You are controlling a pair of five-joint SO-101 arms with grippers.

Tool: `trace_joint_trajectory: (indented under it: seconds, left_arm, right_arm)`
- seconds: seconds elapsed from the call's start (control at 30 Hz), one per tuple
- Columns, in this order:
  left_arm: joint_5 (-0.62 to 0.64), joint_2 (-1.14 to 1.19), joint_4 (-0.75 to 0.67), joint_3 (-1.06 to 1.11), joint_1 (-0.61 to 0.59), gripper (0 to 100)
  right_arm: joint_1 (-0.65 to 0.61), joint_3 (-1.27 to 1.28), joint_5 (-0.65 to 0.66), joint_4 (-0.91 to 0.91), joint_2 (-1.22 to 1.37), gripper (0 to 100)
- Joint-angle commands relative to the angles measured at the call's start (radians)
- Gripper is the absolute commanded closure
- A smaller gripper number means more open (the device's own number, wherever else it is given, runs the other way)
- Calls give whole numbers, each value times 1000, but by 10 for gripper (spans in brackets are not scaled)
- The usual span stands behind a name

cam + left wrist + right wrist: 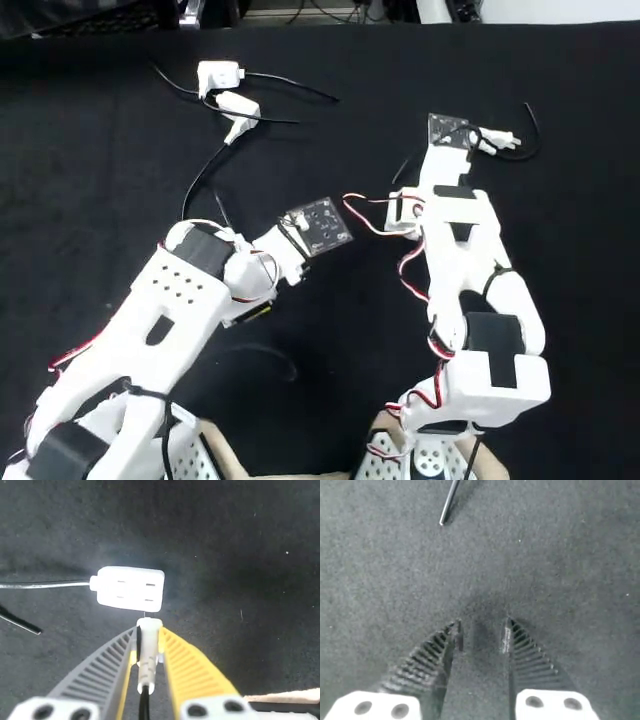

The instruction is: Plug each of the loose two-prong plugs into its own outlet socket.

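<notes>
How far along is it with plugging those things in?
Nothing is clearly finished: the socket block shows empty slots. In hand: the left end effector grips a white plug, prongs aimed at that block, not yet in. Left: push it home, then deal with the white connector seen in the high view, whose state I cannot tell. The right end effector is open over black cloth.

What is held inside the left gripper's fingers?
The left gripper is shut on a white plug pointing at the outlet socket. The fingers cover the plug's sides; its prongs are hard to see.
</notes>
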Motion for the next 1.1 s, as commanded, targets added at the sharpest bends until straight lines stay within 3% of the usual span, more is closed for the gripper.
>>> trace_joint_trajectory:
  seconds: [0.0,0.33,0.73,1.07]
  left_arm:
    - [-11,49,-37,-15,-5,971]
    - [-11,293,-91,-125,-2,971]
    - [-12,284,-110,-156,-1,971]
    - [-8,282,-120,-139,76,971]
  right_arm:
    - [8,-33,-14,-8,-4,854]
    - [6,-33,-12,-5,-4,854]
    - [6,-24,-12,-9,-2,854]
    - [-5,-24,-11,-9,-2,854]
